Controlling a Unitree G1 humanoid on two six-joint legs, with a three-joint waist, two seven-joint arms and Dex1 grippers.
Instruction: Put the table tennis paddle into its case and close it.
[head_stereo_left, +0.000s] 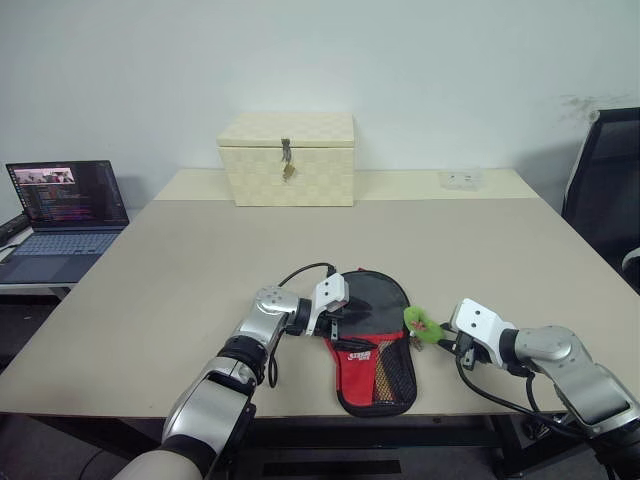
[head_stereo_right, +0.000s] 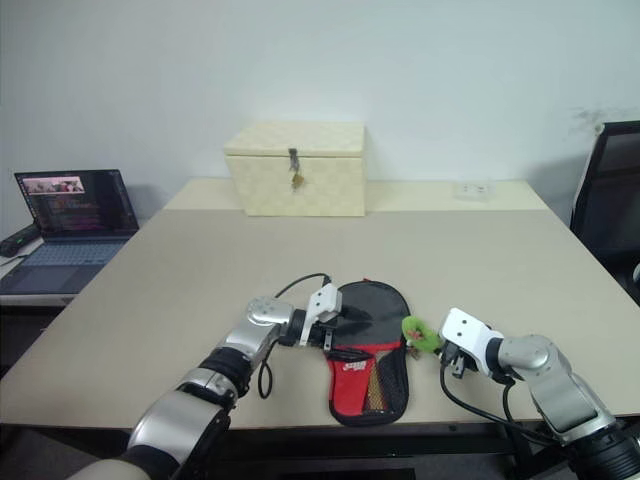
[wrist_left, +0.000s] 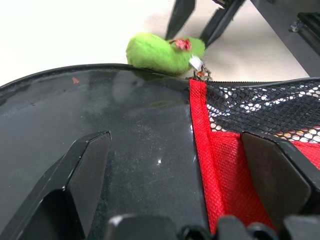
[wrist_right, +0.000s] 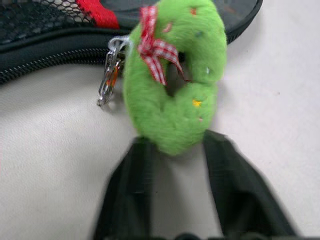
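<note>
Right hand (wrist_right: 172, 150) pinches green charm (wrist_right: 172, 75) beside case (head_stereo_left: 372, 350).

The case (head_stereo_right: 365, 375) lies near the bench's (head_stereo_right: 200, 270) front edge with its black upper panel facing up; the left gripper (head_stereo_right: 335, 325) rests on it; the right gripper (head_stereo_right: 445, 355) sits by a green charm (head_stereo_right: 420, 333).

We see a cream woven box (head_stereo_left: 287, 158) with a metal latch (head_stereo_left: 286, 152) standing at the far side of the beige counter (head_stereo_left: 180, 270). An open laptop (head_stereo_left: 62, 218) sits on a lower surface off the counter's left. A black chair (head_stereo_left: 606, 190) stands at the right, and a small clear object (head_stereo_left: 461, 179) lies near the far right edge.
</note>
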